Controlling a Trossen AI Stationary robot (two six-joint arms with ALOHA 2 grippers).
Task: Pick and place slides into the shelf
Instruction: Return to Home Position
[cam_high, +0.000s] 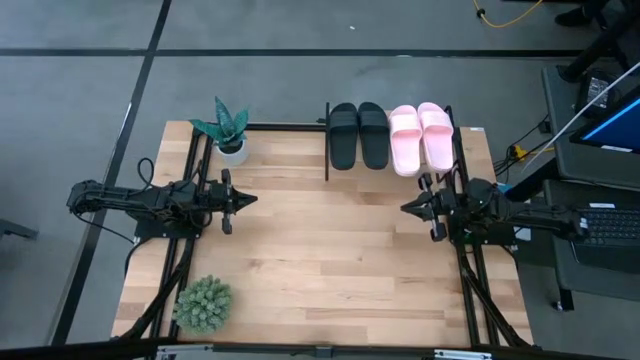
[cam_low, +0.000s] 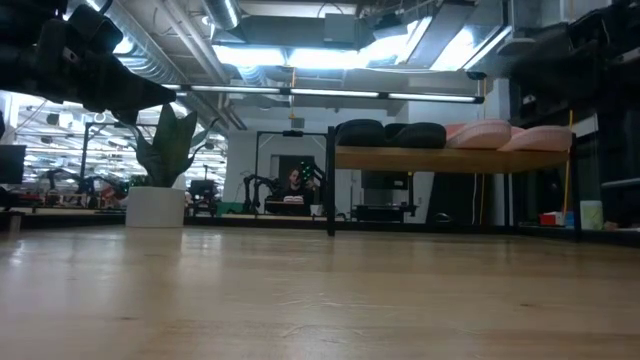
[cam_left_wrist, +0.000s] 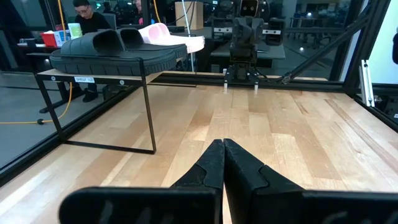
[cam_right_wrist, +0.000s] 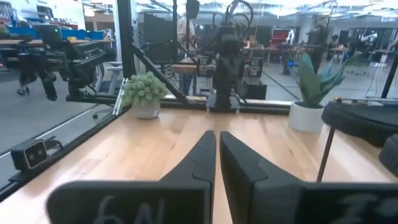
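High view: the shelf (cam_high: 352, 173) stands at the far edge of the table (cam_high: 330, 270), roughly midway between the two arms but nearer the right one. All four sandals lie on it in a row. The black slides (cam_high: 358, 135) take the left half and the pale pink slides (cam_high: 420, 138) the right half, each one just beside its neighbour.

Low view: the light-wood board sits raised on thin black posts, with both pairs resting on top.

The left claw (cam_high: 248, 200) hangs over the table's left side, pointing inward, well apart from the shelf. Its wrist view shows the two dark fingers pressed together at the tips, clenched on nothing. The right claw (cam_high: 407, 207) hangs over the right side, facing the left one, just in front of the shelf's pink end. Its fingers seem clenched too, though a thin sliver of table shows between them, and they hold nothing.

A spiky-leaved plant in a white pot (cam_high: 228, 128) stands at the far left corner. A round bushy plant (cam_high: 204, 303) sits at the near left.
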